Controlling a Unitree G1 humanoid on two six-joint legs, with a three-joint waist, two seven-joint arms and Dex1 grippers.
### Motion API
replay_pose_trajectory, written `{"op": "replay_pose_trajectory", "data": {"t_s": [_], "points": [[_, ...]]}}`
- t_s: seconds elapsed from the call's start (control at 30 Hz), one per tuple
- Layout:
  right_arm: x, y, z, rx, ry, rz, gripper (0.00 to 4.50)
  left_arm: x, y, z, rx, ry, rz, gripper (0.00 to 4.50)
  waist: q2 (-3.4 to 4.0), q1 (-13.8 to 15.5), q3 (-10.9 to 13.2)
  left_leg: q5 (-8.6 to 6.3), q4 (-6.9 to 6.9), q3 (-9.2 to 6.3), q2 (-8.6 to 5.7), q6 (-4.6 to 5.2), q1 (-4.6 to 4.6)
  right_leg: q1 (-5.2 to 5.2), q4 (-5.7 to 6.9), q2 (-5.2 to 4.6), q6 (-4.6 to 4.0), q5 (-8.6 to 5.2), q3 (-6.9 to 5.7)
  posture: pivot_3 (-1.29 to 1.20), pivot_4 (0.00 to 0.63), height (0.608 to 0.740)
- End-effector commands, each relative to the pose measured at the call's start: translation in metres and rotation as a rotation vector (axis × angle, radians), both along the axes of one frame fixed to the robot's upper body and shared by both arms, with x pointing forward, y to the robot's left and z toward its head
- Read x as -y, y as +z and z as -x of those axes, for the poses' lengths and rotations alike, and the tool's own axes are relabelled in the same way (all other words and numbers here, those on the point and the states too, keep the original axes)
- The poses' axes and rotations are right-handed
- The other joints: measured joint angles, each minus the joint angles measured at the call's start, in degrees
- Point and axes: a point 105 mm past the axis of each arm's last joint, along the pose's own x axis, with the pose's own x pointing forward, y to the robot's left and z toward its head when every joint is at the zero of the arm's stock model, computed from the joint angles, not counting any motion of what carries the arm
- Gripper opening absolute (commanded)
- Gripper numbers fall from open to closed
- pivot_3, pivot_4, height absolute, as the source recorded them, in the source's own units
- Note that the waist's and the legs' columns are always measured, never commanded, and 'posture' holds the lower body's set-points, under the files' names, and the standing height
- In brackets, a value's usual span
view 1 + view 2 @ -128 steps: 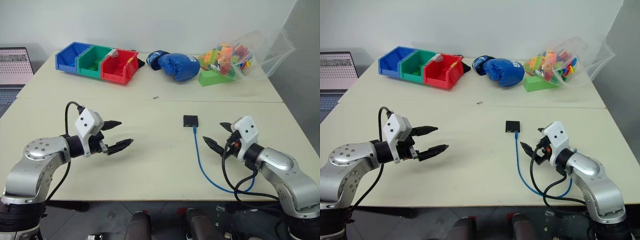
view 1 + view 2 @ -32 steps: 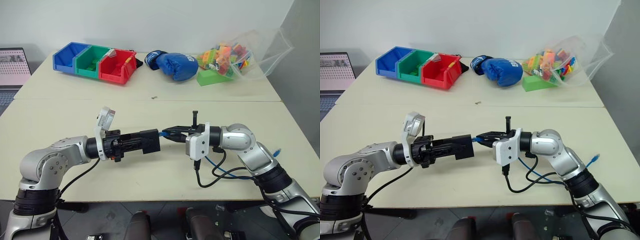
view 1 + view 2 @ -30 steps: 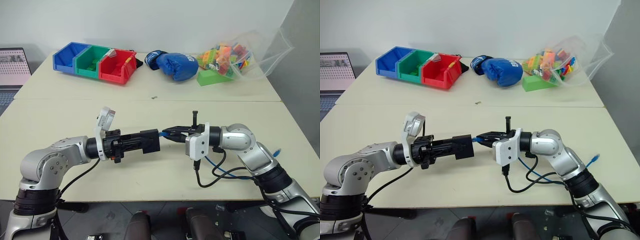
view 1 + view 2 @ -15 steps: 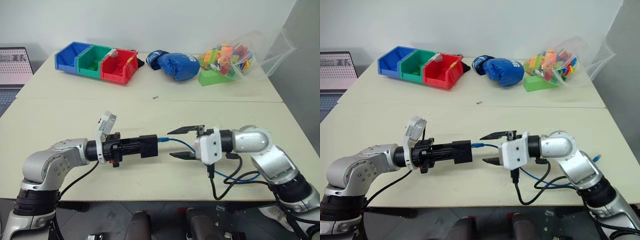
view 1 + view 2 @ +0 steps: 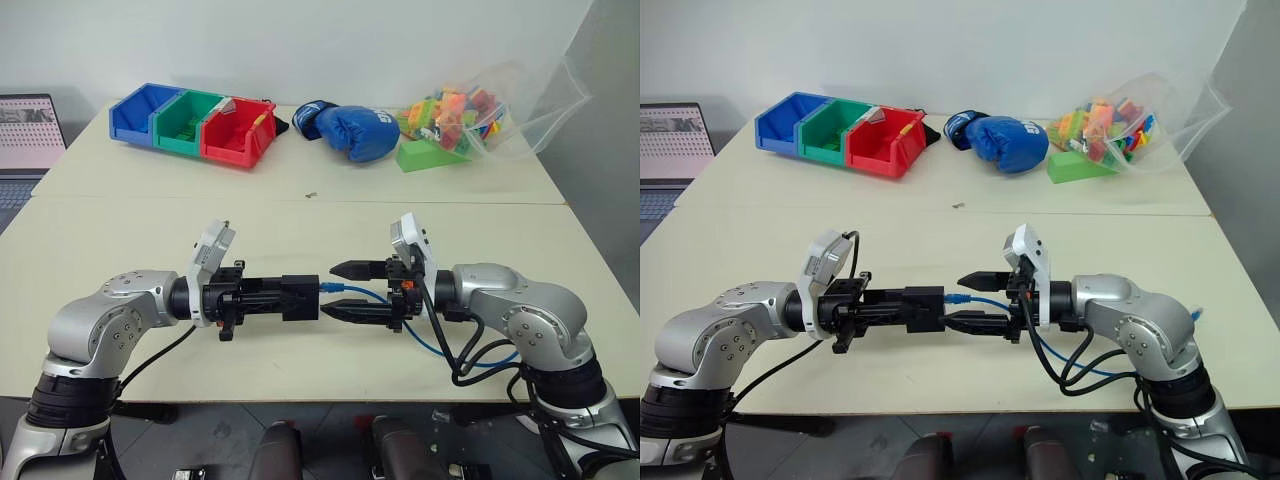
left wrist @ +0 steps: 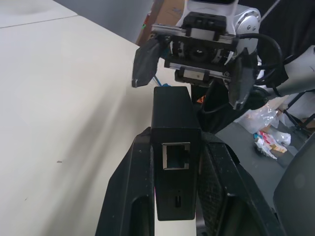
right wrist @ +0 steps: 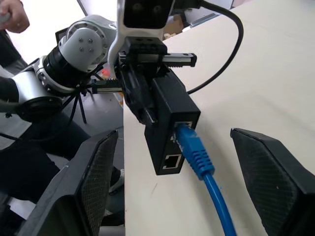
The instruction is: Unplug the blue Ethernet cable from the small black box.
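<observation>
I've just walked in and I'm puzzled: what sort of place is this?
Probably a robot test lab: pale tables carry practice props, coloured bins, a blue boxing glove and a bag of toy blocks, beside a laptop.

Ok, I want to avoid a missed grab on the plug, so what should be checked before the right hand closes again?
1. Small flat matte black box clamped in the left hand: ok.
2. Thin bright blue Ethernet cable unplugged: not ok, its plug sits in the box's port.
3. Right hand open: ok, fingers spread wide.
4. Plug lies between the right hand's fingers: ok in the right wrist view.
5. Fingers touching the plug: not ok, both stand apart from it.
6. Plug's latch tab position: cannot tell.
</observation>
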Motion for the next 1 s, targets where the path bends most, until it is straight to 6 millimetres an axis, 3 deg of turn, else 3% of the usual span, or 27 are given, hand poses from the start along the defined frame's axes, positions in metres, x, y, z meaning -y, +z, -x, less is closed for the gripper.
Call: {"op": "replay_pose_trajectory", "data": {"t_s": [0.03,0.3,0.43,0.83,0.9,1.0], "points": [[-0.0013,0.0096,0.0002,-0.017,0.011,-0.047,3.87,0.0027,0.0114,0.0046,0.07,-0.033,-0.002,0.78,0.0,-0.03,0.0,0.0,0.0,0.0,0.0,0.0,0.0,0.0,0.0,0.0,0.0,0.0,0.0,0.0,0.15,0.74],[-0.0003,0.0074,-0.0024,-0.042,0.014,-0.043,3.87,0.0027,0.0108,0.0053,0.07,-0.032,-0.006,0.78,0.0,-0.05,0.0,0.0,0.0,0.01,0.0,0.0,0.0,-0.01,0.0,0.01,0.0,0.0,-0.02,0.0,0.15,0.74],[-0.0009,0.0062,-0.0022,-0.036,0.018,-0.033,3.24,0.003,0.0099,0.0063,0.07,-0.033,-0.01,0.78,0.0,-0.04,0.0,0.0,-0.01,0.01,0.0,0.0,0.0,-0.01,-0.01,0.01,0.0,0.0,-0.02,0.0,0.15,0.74],[-0.0027,0.0052,0.0005,-0.016,0.047,-0.01,0.46,0.0021,0.0089,0.0086,0.068,-0.045,-0.019,0.78,0.01,-0.07,0.0,0.0,-0.01,0.01,0.0,0.0,-0.01,-0.01,-0.03,0.02,0.01,-0.01,-0.03,0.0,0.15,0.74],[-0.0023,0.0049,0.001,-0.017,0.054,-0.005,0.11,0.002,0.0081,0.0096,0.066,-0.053,-0.022,0.78,0.01,-0.07,0.0,0.0,-0.01,0.01,0.0,0.0,-0.01,-0.01,-0.04,0.02,0.01,-0.01,-0.03,0.0,0.15,0.74],[-0.0013,0.0046,0.0012,-0.027,0.063,-0.001,0.11,0.0019,0.0074,0.0115,0.063,-0.065,-0.024,0.78,0.01,-0.07,0.0,0.0,-0.02,0.01,0.0,0.0,-0.01,-0.02,-0.04,0.02,0.02,-0.01,-0.03,0.0,0.15,0.74]]}}
